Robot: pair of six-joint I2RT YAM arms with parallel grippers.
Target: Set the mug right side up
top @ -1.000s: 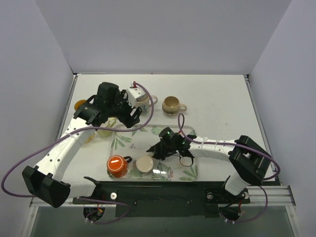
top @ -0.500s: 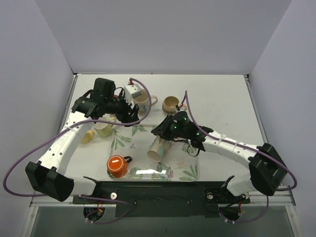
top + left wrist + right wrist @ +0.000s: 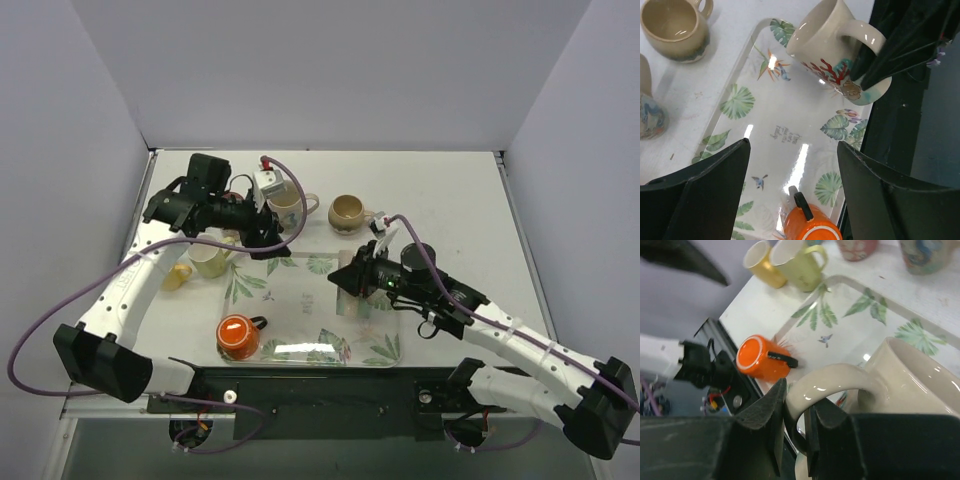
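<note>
Over tray (image 3: 790, 112), right gripper (image 3: 795, 407) pinches mug (image 3: 825, 55) handle; mug tilted, mouth slanting upward; left gripper (image 3: 792, 145) spread.

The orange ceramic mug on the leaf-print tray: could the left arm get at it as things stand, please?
Probably yes. The left claw hangs open above the leaf-print tray, nothing lies between it and the orange ceramic mug, and the right claw holds the cream coral-print mug aside.

My remote robot lab cell, white table (image 3: 440, 190), bare pale partition walls (image 3: 330, 70) on three sides, aluminium mounting rail (image 3: 560, 384), loose purple cables (image 3: 60, 312).
</note>
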